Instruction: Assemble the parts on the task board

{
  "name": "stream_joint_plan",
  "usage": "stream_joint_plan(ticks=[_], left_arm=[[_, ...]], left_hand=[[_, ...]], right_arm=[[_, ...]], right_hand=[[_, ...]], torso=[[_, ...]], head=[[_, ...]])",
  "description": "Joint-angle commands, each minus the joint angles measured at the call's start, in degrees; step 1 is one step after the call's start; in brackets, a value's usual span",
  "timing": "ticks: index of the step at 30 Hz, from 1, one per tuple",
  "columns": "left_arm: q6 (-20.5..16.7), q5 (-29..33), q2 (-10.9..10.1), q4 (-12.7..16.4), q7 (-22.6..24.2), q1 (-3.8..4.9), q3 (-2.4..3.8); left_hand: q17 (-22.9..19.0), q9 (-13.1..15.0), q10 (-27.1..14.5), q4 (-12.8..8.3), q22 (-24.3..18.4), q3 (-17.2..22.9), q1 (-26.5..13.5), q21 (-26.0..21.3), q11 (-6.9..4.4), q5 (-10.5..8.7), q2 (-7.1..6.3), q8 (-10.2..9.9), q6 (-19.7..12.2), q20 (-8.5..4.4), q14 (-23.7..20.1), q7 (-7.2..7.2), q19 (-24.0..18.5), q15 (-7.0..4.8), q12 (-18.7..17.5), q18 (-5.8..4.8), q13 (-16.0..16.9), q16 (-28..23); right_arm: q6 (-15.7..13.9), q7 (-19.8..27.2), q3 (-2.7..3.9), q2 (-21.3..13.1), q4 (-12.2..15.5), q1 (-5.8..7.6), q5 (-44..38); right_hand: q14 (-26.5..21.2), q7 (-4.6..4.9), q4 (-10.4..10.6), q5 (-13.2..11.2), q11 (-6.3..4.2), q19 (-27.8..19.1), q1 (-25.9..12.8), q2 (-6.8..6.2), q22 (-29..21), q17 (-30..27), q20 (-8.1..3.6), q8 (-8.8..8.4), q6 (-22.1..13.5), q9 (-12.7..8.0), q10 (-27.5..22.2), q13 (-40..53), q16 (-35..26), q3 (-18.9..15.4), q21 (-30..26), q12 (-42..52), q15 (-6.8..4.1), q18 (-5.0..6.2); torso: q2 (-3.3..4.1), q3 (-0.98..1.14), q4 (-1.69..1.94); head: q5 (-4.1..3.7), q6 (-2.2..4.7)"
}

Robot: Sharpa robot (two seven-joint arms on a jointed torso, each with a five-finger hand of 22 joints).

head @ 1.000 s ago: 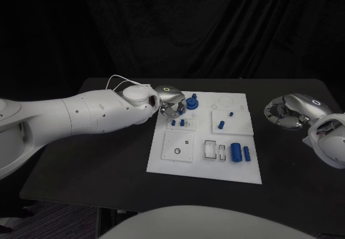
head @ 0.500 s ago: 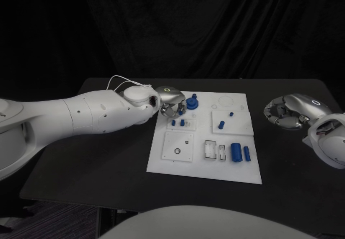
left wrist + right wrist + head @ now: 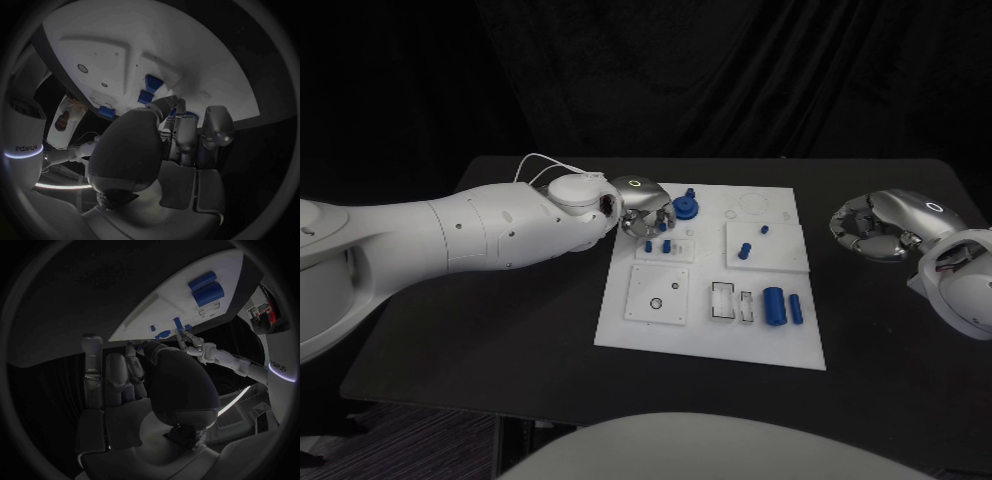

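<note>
Head view: white board (image 3: 711, 335) sits mid-frame on the black table (image 3: 488, 330), left hand (image 3: 640, 203) at its upper-left corner with fingers down around a blue peg (image 3: 685, 207), though I cannot tell if it really grips it; more blue pieces (image 3: 782, 305) lie lower right on the board, and right hand (image 3: 880, 226) hangs at right, off the board, fingers curled on nothing. Left wrist view: left hand (image 3: 169, 150) fingertips reach to blue pieces (image 3: 150, 89) at the board (image 3: 187, 40) edge, grasp unclear. Right wrist view: right hand (image 3: 147, 390) loosely curled and empty, board (image 3: 181, 305) at upper right with blue blocks (image 3: 206, 287).
</note>
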Motion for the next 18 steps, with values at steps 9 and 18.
stream_joint_plan(ticks=[9,18], left_arm=[[-2.76,-0.27,-0.9,0.19,0.56,-0.2,0.02],[-14.37,-0.27,-4.06,1.83,0.66,-0.21,0.02]], left_hand=[[-1.41,-1.86,-3.22,-1.4,7.54,0.76,0.52,-1.39,0.81,-0.83,-1.49,-0.45,-5.86,0.25,-1.48,-2.4,-1.19,0.54,-2.19,0.44,-0.98,-0.76],[-0.88,-2.09,-4.05,-1.5,7.71,0.58,0.49,-0.66,1.06,-1.65,-2.11,-0.25,-6.44,0.36,-1.05,-2.61,-0.81,0.68,-2.39,0.3,-1.05,-0.26]], right_arm=[[-0.03,-0.92,0.05,-0.37,0.11,-0.15,-0.14],[-1.15,-0.44,0.06,-1.5,0.81,-0.11,-0.14]], right_hand=[[-0.45,0.1,-0.33,0.16,0.05,-0.48,0.59,0.14,4.15,-0.29,-0.17,0.09,-0.53,0.05,-0.56,-0.21,-0.52,0.18,-0.65,-0.5,-0.15,0.24],[-0.7,0.49,1.72,0.17,0.59,-0.89,-0.69,-0.11,3.95,-0.61,0.17,-1.45,-2.2,-0.89,-10.92,-11.41,-1.02,0.59,-1.88,-13.44,0.28,0.32]], torso=[[0.0,-0.02,0.01],[0.0,0.0,0.03]], head=[[-0.01,-0.01],[-0.28,-0.01]])
